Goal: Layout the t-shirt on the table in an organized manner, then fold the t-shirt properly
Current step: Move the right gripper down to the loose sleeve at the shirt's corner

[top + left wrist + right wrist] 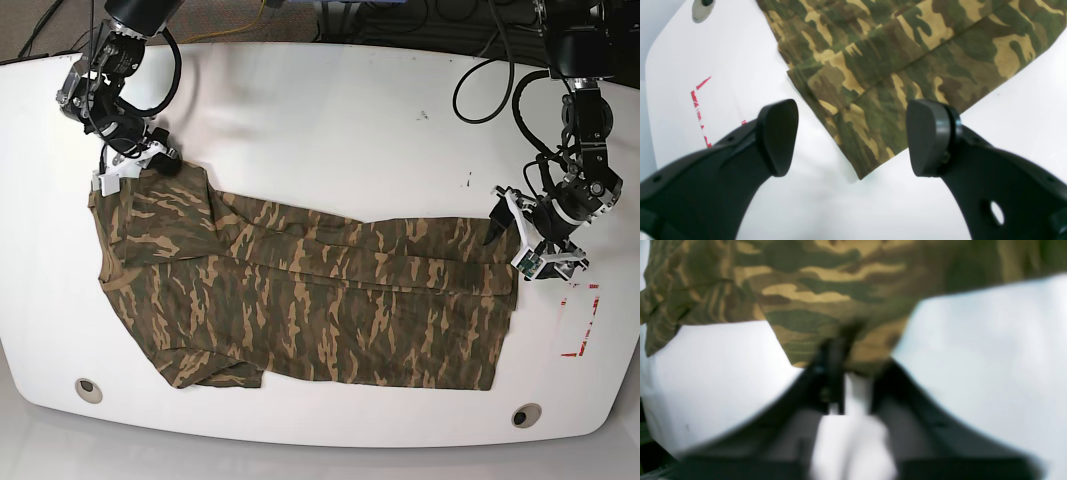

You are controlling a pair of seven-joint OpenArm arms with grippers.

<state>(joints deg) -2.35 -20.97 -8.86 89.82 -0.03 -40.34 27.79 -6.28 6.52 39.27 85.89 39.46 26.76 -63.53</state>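
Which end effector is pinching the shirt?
The right end effector, at the t-shirt's upper sleeve corner, is shut on cloth. The left end effector hangs open beside it.

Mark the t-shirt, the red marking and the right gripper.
t-shirt [330, 300]: base view, middle of the body.
red marking [585, 325]: base view, on its right line.
right gripper [853, 350]: right wrist view, fingertips pinching the shirt's edge.

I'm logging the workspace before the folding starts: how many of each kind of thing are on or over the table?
T-shirt, camouflage: 1
Grommet holes in the table: 2
Red-marked rectangle: 1
Robot pincers, left and right: 2
Total: 6
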